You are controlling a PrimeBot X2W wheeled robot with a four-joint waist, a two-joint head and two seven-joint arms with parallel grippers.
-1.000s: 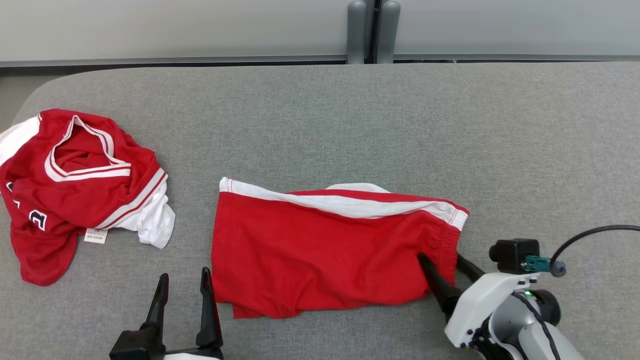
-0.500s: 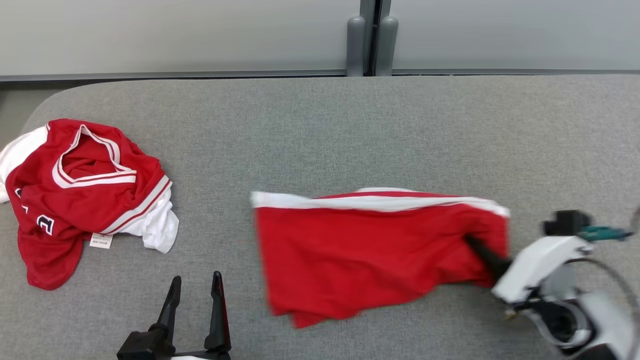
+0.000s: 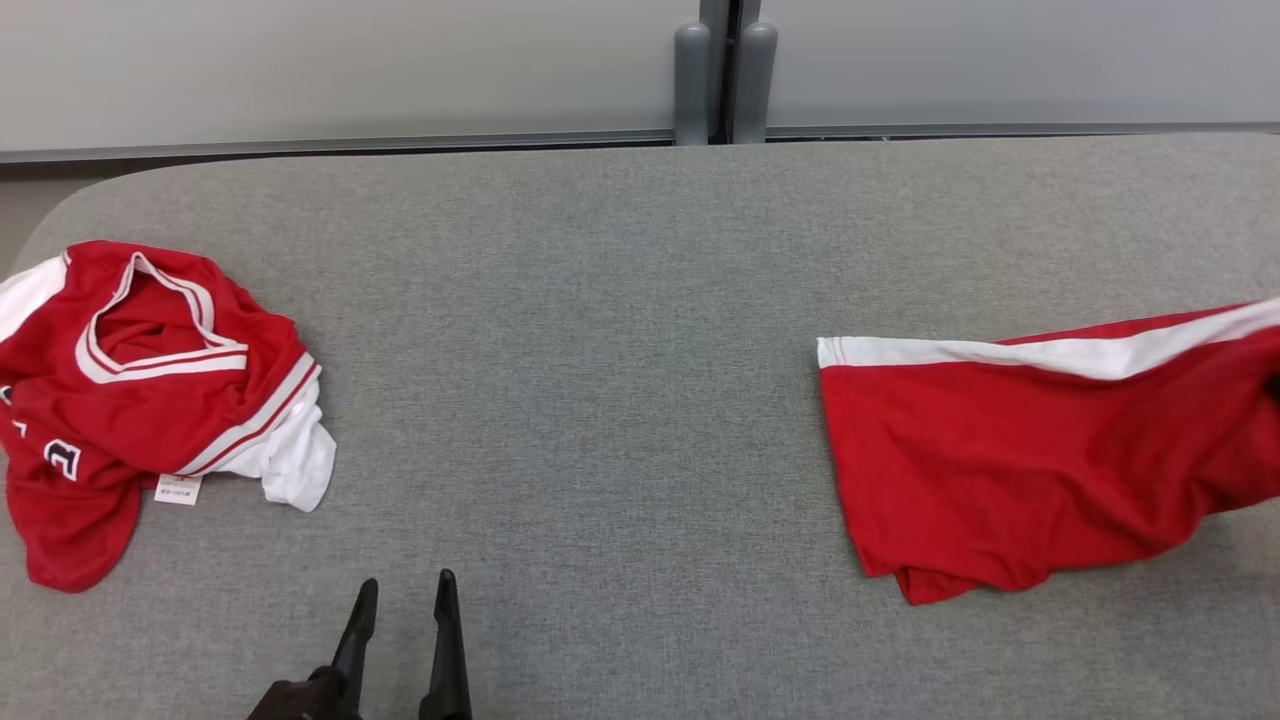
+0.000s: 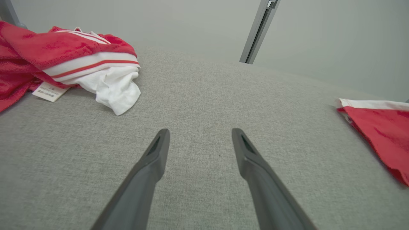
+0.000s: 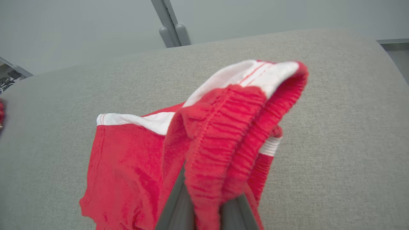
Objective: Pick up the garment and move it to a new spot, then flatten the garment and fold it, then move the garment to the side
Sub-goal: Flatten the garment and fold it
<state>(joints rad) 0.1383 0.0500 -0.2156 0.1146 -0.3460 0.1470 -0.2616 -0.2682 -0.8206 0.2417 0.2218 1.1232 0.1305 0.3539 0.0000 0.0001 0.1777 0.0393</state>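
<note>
Right fingers around red shorts

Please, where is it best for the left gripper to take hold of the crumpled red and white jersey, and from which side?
Probably the white bunch that juts from the near right edge of the jersey. It sticks out from the heap and lies loose on the table, so the open left gripper could come in low from the right and close across it.
</note>
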